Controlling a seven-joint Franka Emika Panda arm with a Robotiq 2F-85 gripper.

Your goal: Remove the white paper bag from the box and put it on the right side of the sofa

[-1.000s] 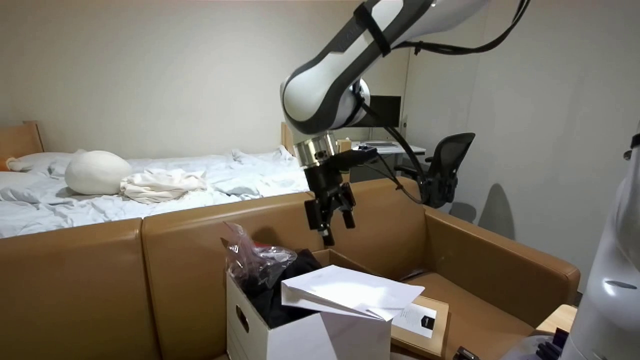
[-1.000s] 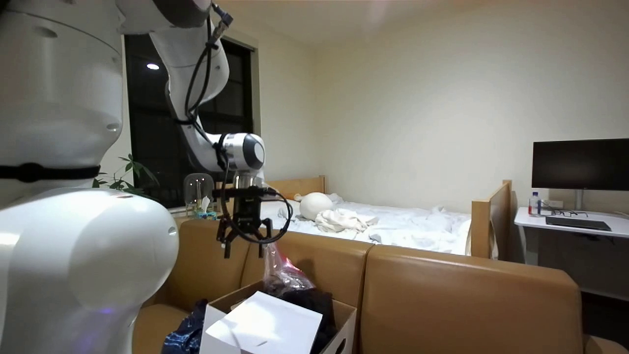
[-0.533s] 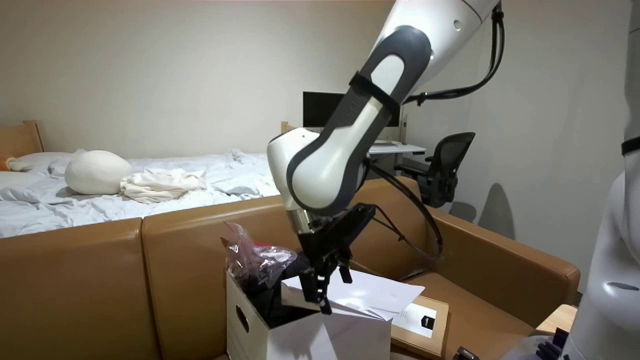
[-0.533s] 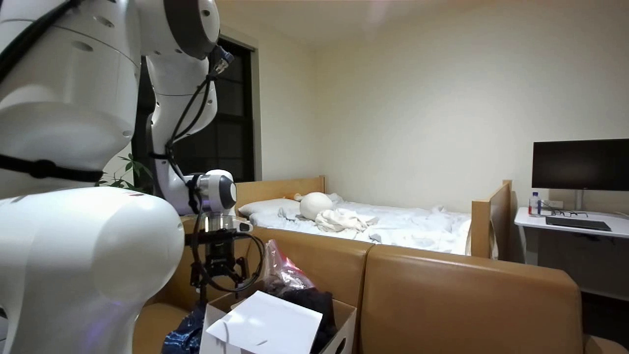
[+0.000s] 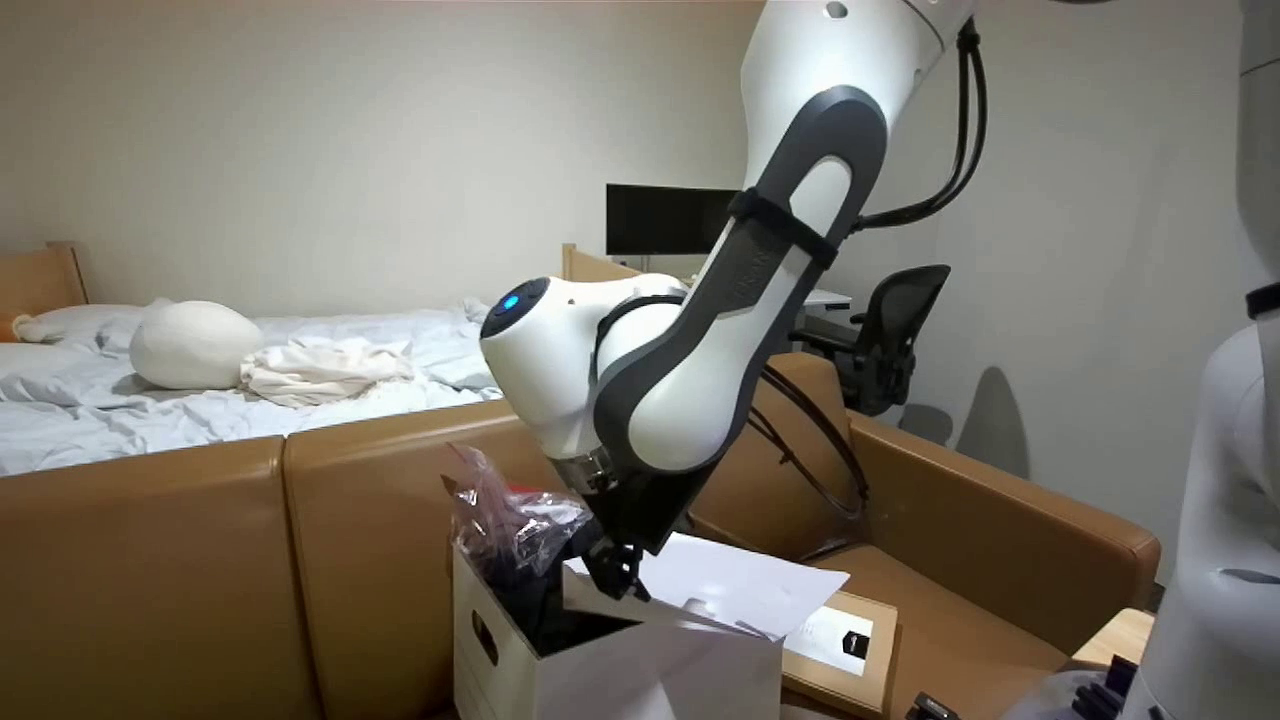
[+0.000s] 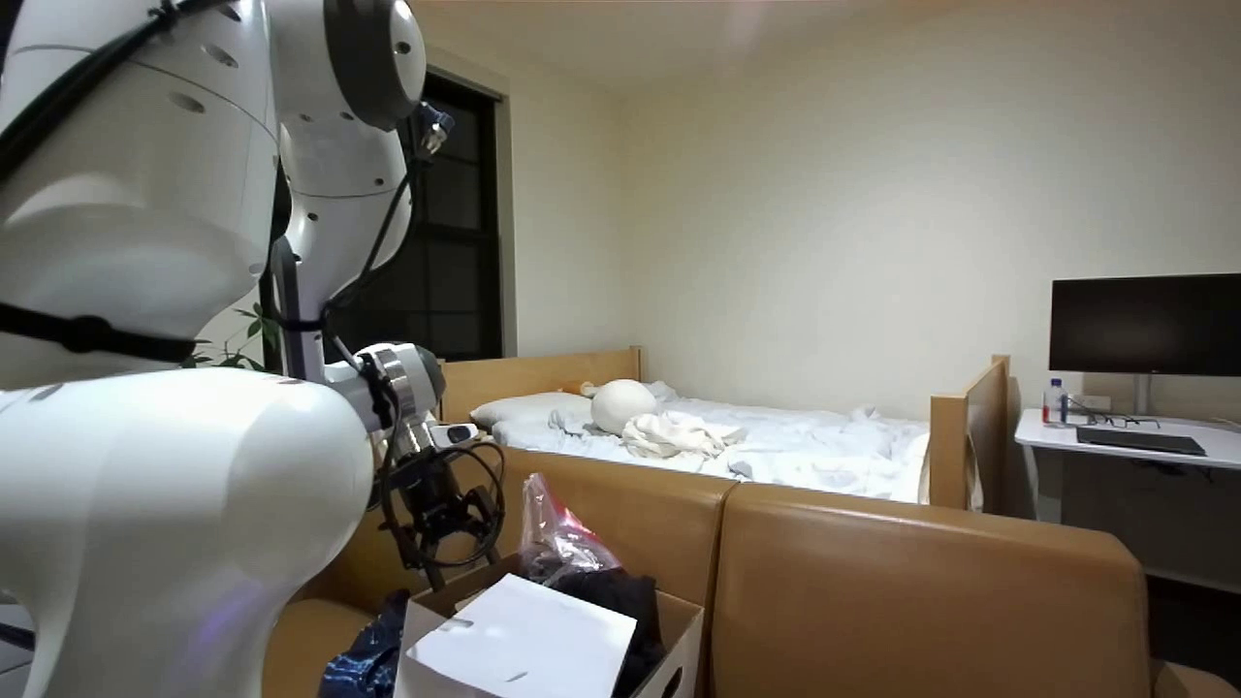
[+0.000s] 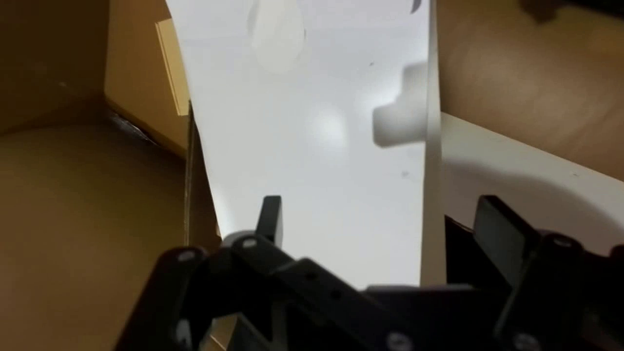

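Sofa (image 5: 375, 520) holds labelled carton (image 5: 843, 652); gripper (image 7: 381, 222) overhangs white bag (image 7: 307, 146).

In an exterior view I make out faint letters (image 5: 752, 278), roughly "FRAN", on the arm (image 5: 675, 400) above the white box (image 5: 600, 682). Just beside that box, the brown carton (image 5: 884, 650) bears 1 white label (image 5: 820, 638), its print too small to read.
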